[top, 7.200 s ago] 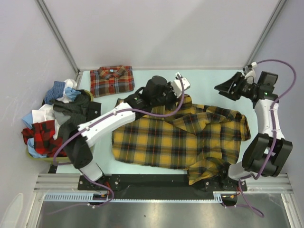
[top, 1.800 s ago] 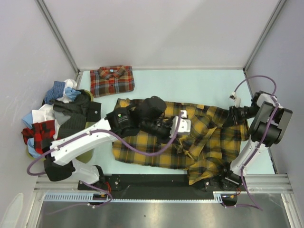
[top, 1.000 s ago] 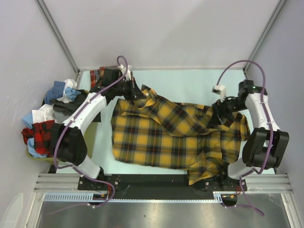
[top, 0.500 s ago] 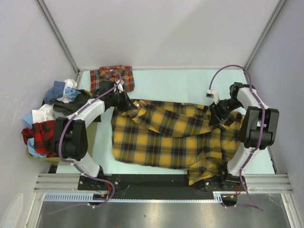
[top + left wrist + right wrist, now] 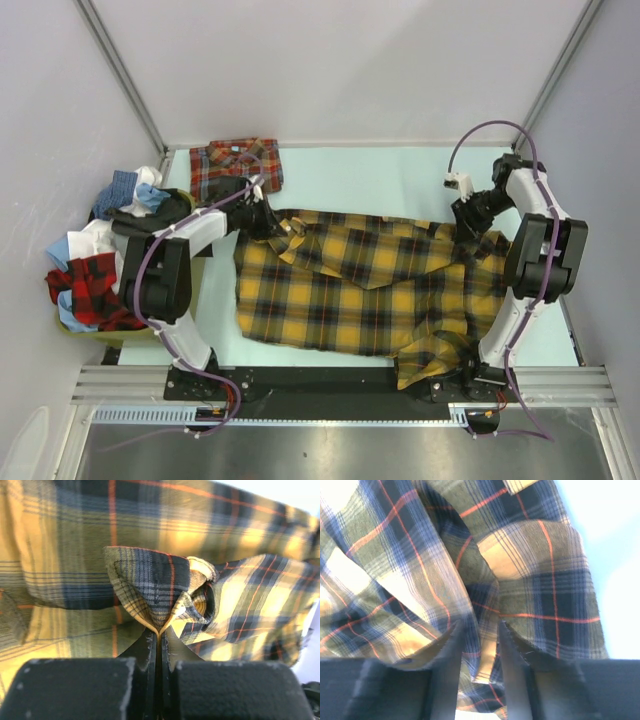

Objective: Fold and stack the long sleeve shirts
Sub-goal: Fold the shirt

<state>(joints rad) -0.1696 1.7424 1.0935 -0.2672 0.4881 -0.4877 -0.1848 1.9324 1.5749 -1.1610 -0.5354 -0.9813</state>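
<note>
1. Top view: bright, even overhead light, sharp; faint soft shadows on the worktop [image 5: 400, 180].
2. Left wrist: dimmer, warm; left pincer [image 5: 158, 632] near-black and blurred; yellow-and-black shirt [image 5: 150, 575] weave sharp.
3. Right wrist: worktop blown out white at right; right pincer [image 5: 477, 630] soft.

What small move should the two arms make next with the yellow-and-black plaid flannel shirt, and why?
Probably close the right gripper, then raise both grippers slightly and draw them apart to tension the far edge. The left gripper is shut on a fabric fold, the right gripper is still partly open over bunched cloth, and the yellow-and-black plaid flannel shirt lies creased, its near right corner crumpled.
</note>
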